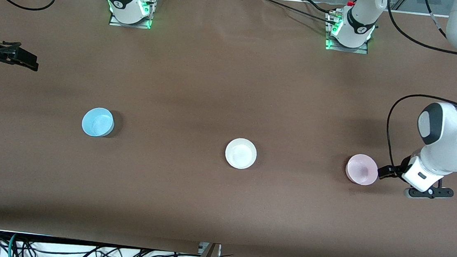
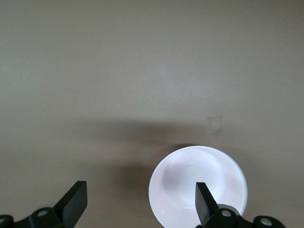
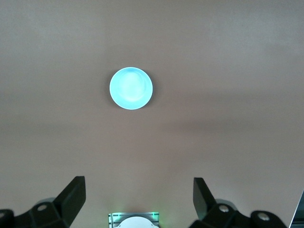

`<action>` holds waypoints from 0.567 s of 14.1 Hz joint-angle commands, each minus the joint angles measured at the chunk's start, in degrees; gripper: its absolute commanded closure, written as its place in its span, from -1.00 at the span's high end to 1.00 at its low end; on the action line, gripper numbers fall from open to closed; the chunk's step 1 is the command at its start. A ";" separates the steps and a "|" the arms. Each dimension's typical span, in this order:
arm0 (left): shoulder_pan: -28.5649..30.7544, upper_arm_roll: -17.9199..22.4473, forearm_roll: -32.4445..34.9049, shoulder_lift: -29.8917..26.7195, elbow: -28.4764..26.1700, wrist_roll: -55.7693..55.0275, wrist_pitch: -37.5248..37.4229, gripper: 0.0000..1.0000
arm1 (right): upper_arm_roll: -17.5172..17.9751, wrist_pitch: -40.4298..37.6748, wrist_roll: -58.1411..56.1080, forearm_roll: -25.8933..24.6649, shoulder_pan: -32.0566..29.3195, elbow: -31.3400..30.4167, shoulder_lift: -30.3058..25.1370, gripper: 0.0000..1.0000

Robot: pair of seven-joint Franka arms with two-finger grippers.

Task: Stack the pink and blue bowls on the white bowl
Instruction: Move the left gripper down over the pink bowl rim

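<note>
The small round white plastic bowl (image 1: 241,153) sits mid-table on the brown cloth (image 1: 216,82), nothing stacked in it. Toward the left arm's end, well apart, is the pale pink round plastic bowl (image 1: 361,169); the left gripper (image 2: 141,199) hangs low just beside it, fingers spread wide, grasping nothing. Toward the right arm's end sits the light sky-blue round plastic bowl (image 1: 97,122). The right gripper (image 3: 139,197) waits high up at that end of the table, released, fingers apart.
</note>
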 commanded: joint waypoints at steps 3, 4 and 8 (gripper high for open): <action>1.19 -0.66 1.02 -1.16 -8.70 0.93 7.43 1.00 | 0.52 0.90 0.28 0.01 -0.58 -0.33 -0.41 1.00; 1.28 -0.75 1.02 -1.08 -9.67 0.93 9.01 1.00 | 0.52 0.90 0.54 -0.07 -0.58 -0.33 -0.49 1.00; 1.37 -0.75 1.02 -0.72 -11.88 0.93 13.51 0.92 | 0.52 3.87 0.46 0.10 -0.58 -0.24 0.12 1.00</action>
